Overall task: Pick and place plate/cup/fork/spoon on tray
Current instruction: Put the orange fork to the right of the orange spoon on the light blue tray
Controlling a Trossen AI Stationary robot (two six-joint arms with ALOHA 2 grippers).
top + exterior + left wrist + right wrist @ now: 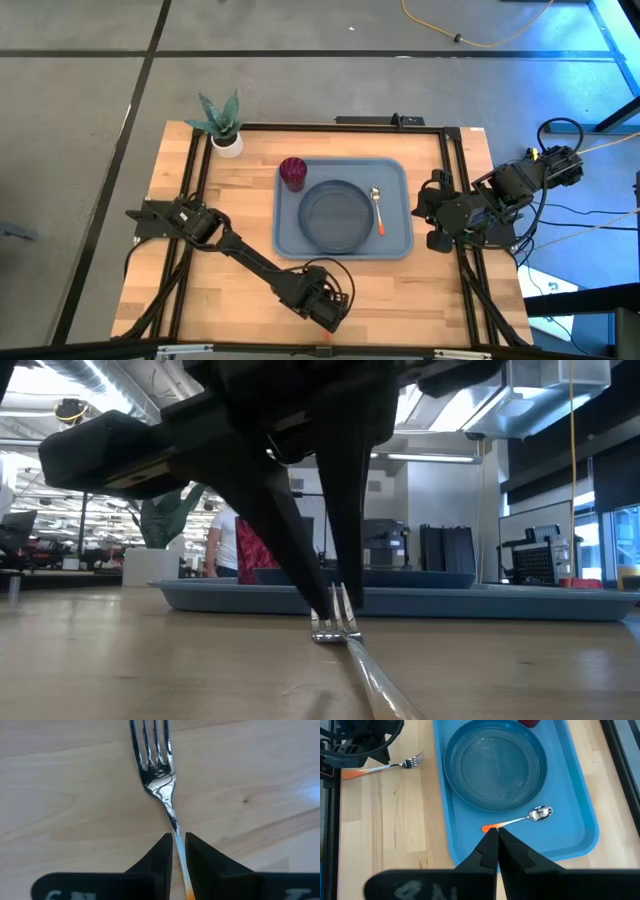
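The fork (159, 780) lies on the wooden table near its front edge, silver tines pointing away from my left wrist camera. It also shows in the right wrist view (390, 766). My left gripper (179, 842) stands over it, slightly open, and hides it in the high view (325, 300). The slate-blue plate (335, 215), the maroon cup (292, 172) and the spoon (378, 208) sit in the light-blue tray (396, 246). My right gripper (496, 837) is shut and empty, above the tray's right edge (424, 205). My left gripper has its two fingers slightly open over the fork's thin silver stem (175, 826), just behind the tines where the stem meets the orange handle. The fingers (300, 550) come from above, pointing down, one on each side of the stem. The fork lies on the table (335, 628).
A white pot with a green plant (225, 125) stands at the table's far left corner. Black frame rails (455, 180) run along the table's sides. Bare wood lies left of the tray and along the front edge. A person shows far off in the room (222, 540).
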